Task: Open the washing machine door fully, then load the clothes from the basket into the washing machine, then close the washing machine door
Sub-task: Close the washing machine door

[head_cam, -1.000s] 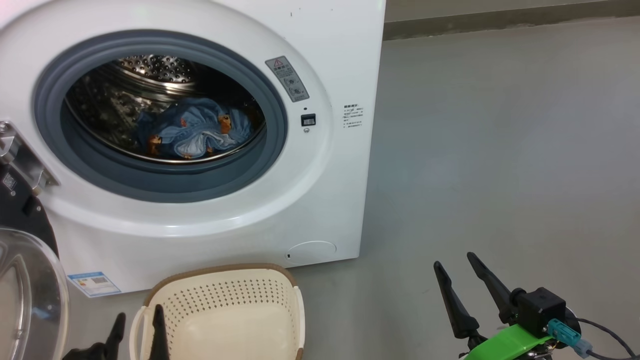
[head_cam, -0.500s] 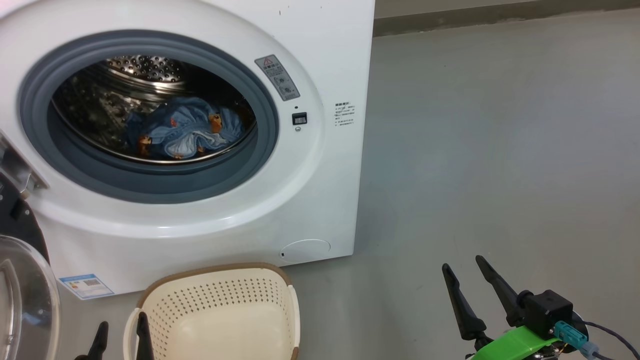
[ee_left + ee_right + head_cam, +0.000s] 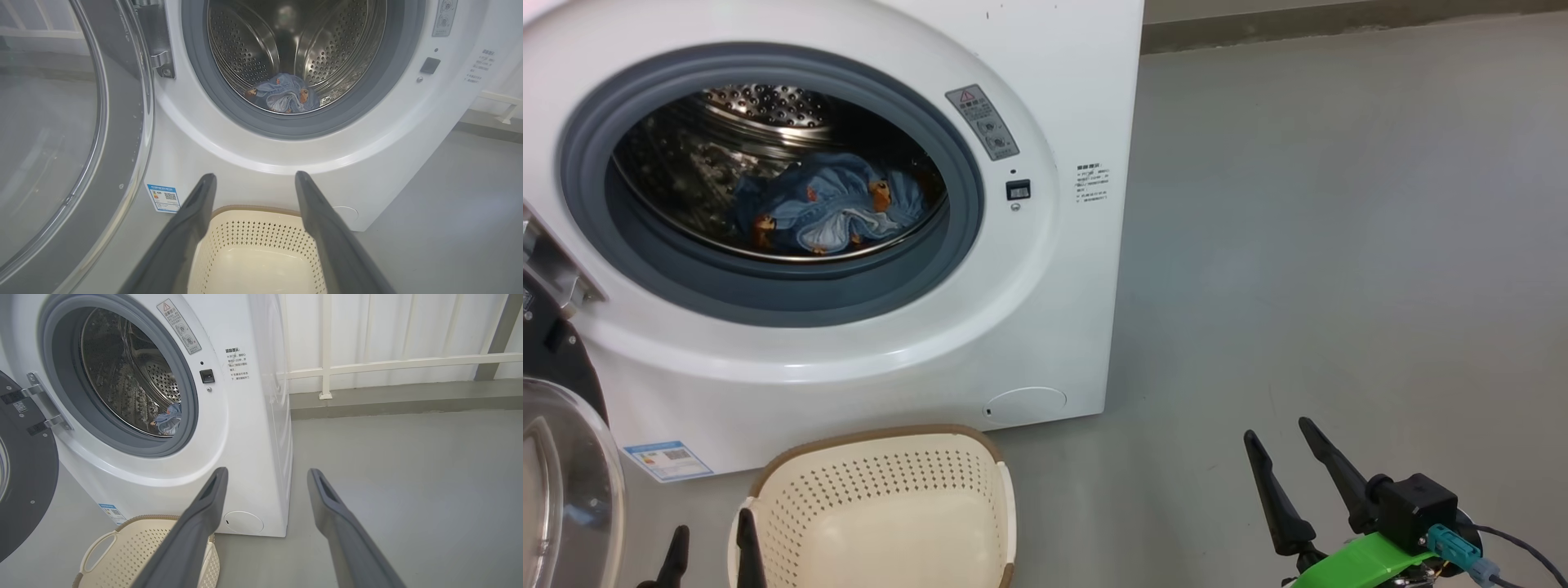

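The white washing machine stands with its door swung wide open at the left; the door also shows in the left wrist view. Blue clothes with orange figures lie inside the steel drum, clothes at its bottom. The cream basket sits on the floor in front, nothing in it. My left gripper is open, low beside the basket's left handle; left gripper points at the machine. My right gripper is open over bare floor to the right; right gripper holds nothing.
Grey floor stretches right of the machine. A white railing and wall stand behind, with a low kerb along the floor's far edge. The open door takes up the space left of the basket.
The view has shifted a little, so the camera moved. My left gripper's fingers sit lower in the view than a second ago. The right gripper, clothes, basket and door look unchanged.
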Controlling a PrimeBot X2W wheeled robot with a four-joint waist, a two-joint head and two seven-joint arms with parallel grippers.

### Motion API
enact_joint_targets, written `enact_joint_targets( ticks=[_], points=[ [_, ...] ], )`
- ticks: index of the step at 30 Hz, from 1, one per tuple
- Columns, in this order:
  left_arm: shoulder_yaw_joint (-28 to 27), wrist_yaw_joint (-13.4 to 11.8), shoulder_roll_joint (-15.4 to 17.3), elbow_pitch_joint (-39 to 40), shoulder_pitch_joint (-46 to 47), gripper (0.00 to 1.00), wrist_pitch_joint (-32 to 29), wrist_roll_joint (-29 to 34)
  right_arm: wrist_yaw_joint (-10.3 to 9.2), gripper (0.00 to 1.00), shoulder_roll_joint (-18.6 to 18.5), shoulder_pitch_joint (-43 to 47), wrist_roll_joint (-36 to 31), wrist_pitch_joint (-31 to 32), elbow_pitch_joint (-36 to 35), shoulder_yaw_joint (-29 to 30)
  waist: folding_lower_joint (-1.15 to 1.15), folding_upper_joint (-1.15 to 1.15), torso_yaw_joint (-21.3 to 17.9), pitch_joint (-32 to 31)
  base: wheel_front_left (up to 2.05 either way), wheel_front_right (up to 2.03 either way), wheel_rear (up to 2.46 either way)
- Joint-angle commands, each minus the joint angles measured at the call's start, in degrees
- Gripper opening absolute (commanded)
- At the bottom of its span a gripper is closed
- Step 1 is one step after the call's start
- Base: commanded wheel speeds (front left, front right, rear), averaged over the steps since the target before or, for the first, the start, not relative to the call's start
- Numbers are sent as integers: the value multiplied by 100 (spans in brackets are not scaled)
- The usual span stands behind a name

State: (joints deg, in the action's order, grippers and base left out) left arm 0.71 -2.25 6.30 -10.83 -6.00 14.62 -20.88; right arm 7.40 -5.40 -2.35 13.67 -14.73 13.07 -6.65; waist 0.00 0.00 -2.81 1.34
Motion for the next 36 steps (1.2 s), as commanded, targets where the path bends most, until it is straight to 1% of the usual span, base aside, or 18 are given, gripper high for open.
enact_joint_targets(
  ticks=[1, 11, 17, 22, 31, 36],
  points=[
    [-232, 14, 42, 120, 89, 100, 38, 105, 9, 100, 3, -100, -45, -27, -118, -133, 0, 0, 1, 7, 0, 0, 0],
    [-310, 41, -34, 86, 80, 100, 38, 232, 9, 100, -15, -129, -49, -27, -107, -162, 0, 0, -28, 12, -1, 1, 0],
    [-320, 58, -70, 22, 92, 100, 38, 308, 9, 100, -18, -127, -48, -27, -111, -157, 0, 0, -50, 3, -58, 58, 0],
    [-334, 92, -93, 2, 109, 100, 38, 333, 9, 100, -14, -129, -44, -27, -119, -156, 0, 0, -53, 25, -133, 133, 0],
    [-387, 124, -108, -39, 141, 100, 38, 416, 9, 100, -6, -127, -41, -27, -114, -160, 0, 0, -48, 39, -187, 187, 0],
    [-426, 129, -134, -34, 141, 100, 38, 463, 9, 100, 0, -122, -37, -27, -118, -163, 0, 0, -50, 22, -109, 109, 0]
  ],
)
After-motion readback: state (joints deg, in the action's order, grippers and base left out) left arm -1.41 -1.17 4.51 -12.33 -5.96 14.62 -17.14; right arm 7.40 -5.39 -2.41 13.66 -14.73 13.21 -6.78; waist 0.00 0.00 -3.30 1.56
